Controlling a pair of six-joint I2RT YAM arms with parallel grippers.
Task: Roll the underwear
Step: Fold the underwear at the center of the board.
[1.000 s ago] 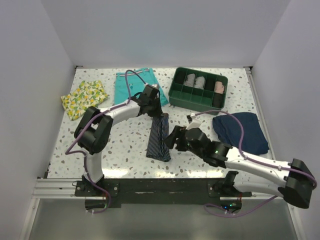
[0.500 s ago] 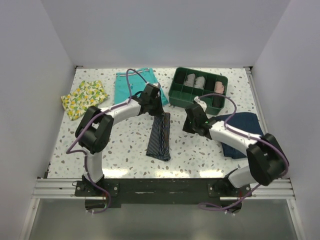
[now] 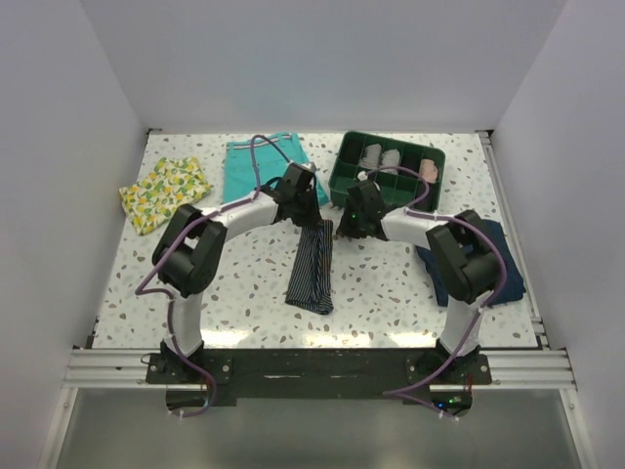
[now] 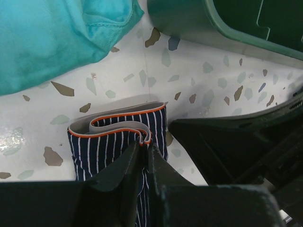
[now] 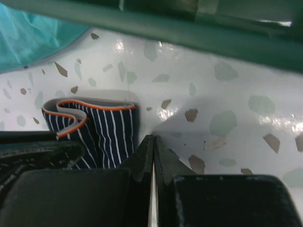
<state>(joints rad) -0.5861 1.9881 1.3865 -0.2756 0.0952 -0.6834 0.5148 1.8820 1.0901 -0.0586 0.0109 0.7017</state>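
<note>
I am viewing the underwear (image 3: 312, 266) lying on the table (image 3: 244, 288) between the two arms, folded into one long narrow strip that is running from the near side toward the far side. The left gripper (image 4: 145, 144) is sitting at the strip's far end with its jaws drawn almost together, pinching a fold of the orange-trimmed band. I am judging that this grip is anchoring the end where the roll is to begin. The right gripper (image 5: 152, 140) is resting low just beside the right edge of that same end, jaws fully together with nothing between them. I cannot tell whether it is touching the cloth. I am reading its position as a brace or as a point to tuck the fold over, not as a grip. The strip is showing no roll yet, only the doubled waistband. The green tray (image 3: 337, 168) is standing just beyond both grippers. It is divided into compartments, and its far row is holding three pale rolled garments, at (image 3: 371, 155), (image 3: 391, 159) and (image 3: 428, 170). The right arm is covering part of the near row, so I am leaving that row unreported. The teal shorts (image 3: 264, 166), a yellow patterned cloth (image 3: 164, 192) and a plain navy garment (image 3: 493, 256) are lying loose on the table, outside the tray.
</note>
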